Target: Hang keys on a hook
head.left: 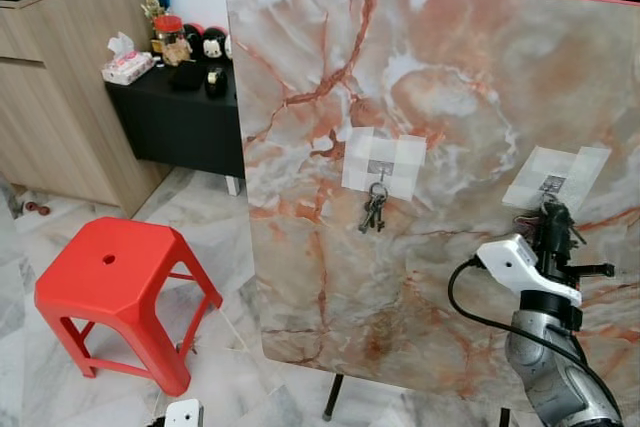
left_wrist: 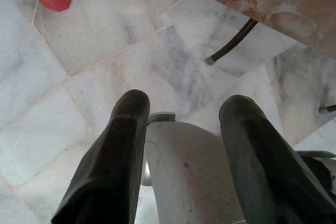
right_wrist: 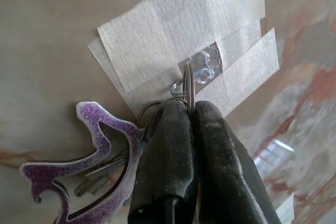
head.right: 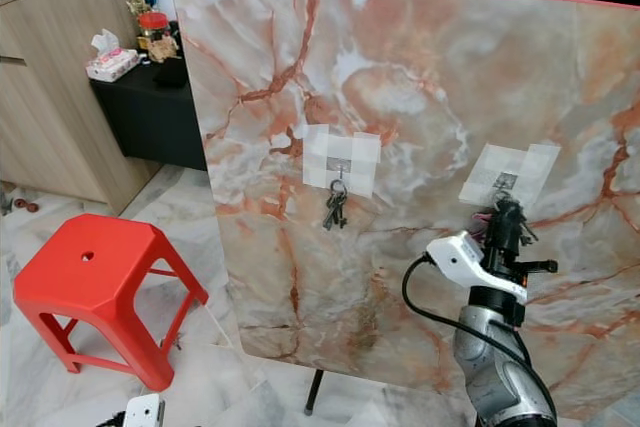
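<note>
An upright marble board (head.left: 440, 77) carries two taped-on hooks. From the left hook (head.left: 378, 169) hangs a dark bunch of keys (head.left: 373, 210). My right gripper (head.left: 553, 213) is raised against the board just below the right hook (head.left: 552, 185). In the right wrist view that gripper (right_wrist: 190, 108) is shut on a metal key ring (right_wrist: 189, 88), whose top meets the small hook (right_wrist: 178, 84) under the white tape. A purple glittery charm (right_wrist: 86, 169) and keys dangle beside the fingers. My left gripper (left_wrist: 184, 103) hangs open over the marble floor.
A red plastic stool (head.left: 115, 282) stands on the floor left of the board. Behind it are a black side table (head.left: 170, 117) with jars and a tissue box (head.left: 126, 62), and a wooden cabinet (head.left: 60, 77). The board's thin dark legs (head.left: 331, 397) reach the floor.
</note>
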